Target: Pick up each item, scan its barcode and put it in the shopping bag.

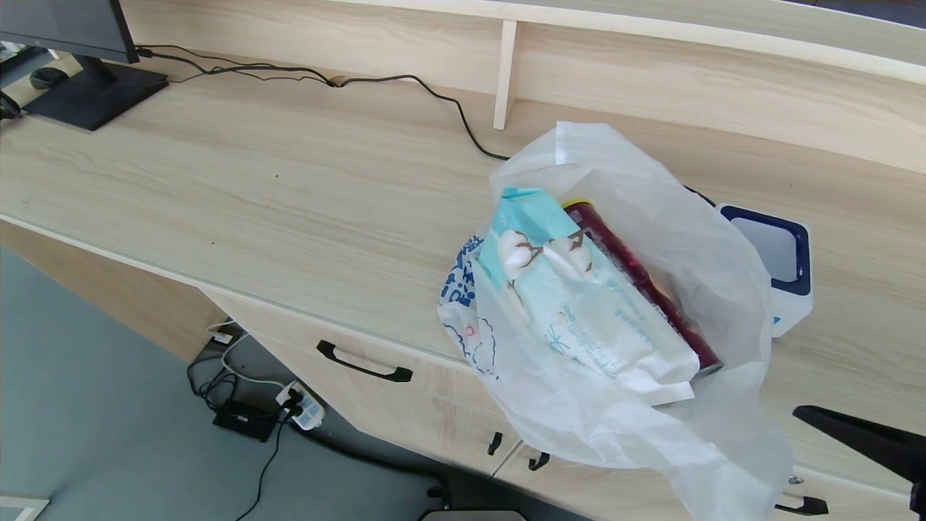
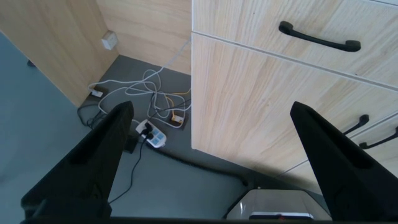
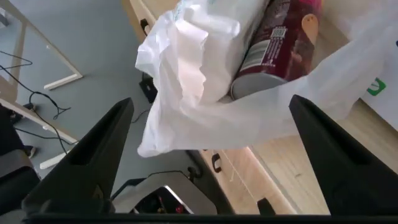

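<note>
A translucent white shopping bag (image 1: 709, 289) lies on the wooden counter (image 1: 289, 217), its lower part hanging over the front edge. Inside it are a light blue and white tissue pack (image 1: 571, 297) and a dark red cylindrical can (image 1: 636, 278). My right gripper (image 3: 211, 106) is open just off the counter's front edge, with the bag (image 3: 180, 74), the can (image 3: 280, 43) and the tissue pack (image 3: 211, 18) beyond its fingers; one black finger (image 1: 854, 430) shows at the lower right of the head view. My left gripper (image 2: 211, 109) is open and holds nothing, low in front of the drawers (image 2: 280, 106).
A white barcode scanner with a dark blue rim (image 1: 785, 260) stands behind the bag at the right. A monitor stand (image 1: 87, 87) and a black cable (image 1: 434, 94) are at the back left. Drawer handles (image 1: 364, 365) and floor cables with a power strip (image 2: 152, 134) lie below the counter.
</note>
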Tool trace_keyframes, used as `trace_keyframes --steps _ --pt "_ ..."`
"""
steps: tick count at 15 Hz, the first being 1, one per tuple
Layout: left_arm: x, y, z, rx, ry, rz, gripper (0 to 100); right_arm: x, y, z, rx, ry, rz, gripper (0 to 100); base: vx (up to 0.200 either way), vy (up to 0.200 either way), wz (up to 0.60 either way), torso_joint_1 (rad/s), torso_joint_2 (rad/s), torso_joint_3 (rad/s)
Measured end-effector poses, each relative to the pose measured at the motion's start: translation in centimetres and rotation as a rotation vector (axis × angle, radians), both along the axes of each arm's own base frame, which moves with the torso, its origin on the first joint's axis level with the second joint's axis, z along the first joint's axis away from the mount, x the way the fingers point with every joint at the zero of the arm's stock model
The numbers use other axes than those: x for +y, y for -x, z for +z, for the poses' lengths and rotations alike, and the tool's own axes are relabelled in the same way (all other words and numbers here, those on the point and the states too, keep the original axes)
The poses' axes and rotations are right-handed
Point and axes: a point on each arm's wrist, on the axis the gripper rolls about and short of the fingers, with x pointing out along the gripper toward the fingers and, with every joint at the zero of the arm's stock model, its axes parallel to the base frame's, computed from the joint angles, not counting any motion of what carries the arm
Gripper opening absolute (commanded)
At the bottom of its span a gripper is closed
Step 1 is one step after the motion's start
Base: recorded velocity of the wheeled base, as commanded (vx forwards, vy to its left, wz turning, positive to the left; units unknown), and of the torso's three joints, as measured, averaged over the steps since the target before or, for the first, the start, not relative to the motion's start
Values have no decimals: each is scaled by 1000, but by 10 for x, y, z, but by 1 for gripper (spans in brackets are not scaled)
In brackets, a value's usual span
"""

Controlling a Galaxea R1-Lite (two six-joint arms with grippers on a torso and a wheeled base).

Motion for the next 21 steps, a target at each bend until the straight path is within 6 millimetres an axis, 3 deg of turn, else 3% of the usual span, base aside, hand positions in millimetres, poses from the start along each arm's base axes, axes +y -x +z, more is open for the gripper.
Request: trace_keyframes --steps 10,15,21 --pt "0 0 0 -2 -21 1 100 -26 28 -62 322 264 92 100 0 0 0 0 0 0" --pt "0 0 0 -1 -19 1 100 -29 30 -61 342 224 59 100 0 0 0 0 0 0" --pt "0 0 0 2 -13 0 100 -27 15 -58 423 195 -332 100 0 0 0 0 0 0"
